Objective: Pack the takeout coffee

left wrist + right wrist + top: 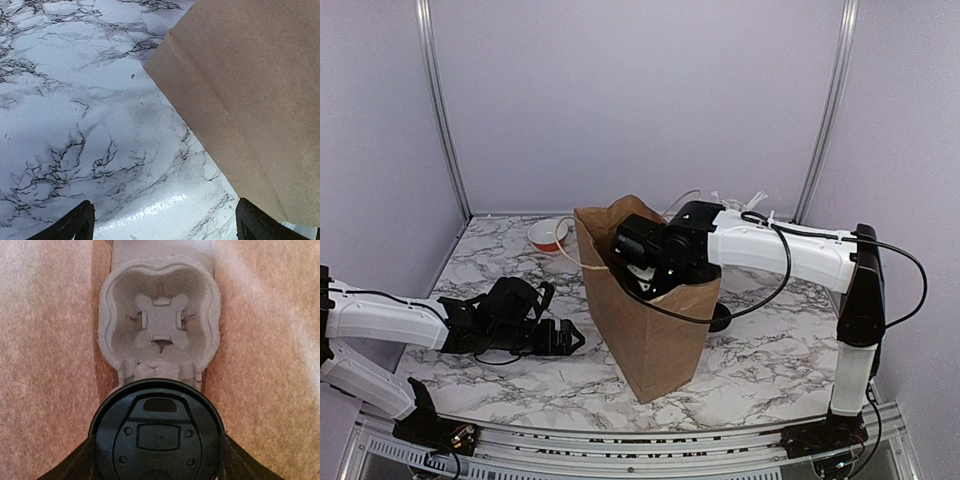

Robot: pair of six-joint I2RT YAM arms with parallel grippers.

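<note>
Your right gripper (pixel 156 457) is down inside the paper bag (pixel 650 340), its 2 fingers (pixel 75 466) flanking the black lid (pixel 156 432), 1 on each side. Whether they clamp it or have let go, you cannot tell. The lid faces straight up at the wrist, so the cup beneath, itself hidden, should stand upright between the jaws. Just beyond lies 1 empty pocket of the pulp carrier (pixel 160 305). The bag's walls crowd both sides, so you likely have room only straight up. Your left gripper (pixel 165 222) is spread wide and empty over the marble table (pixel 75 100), just beside the bag.
</note>
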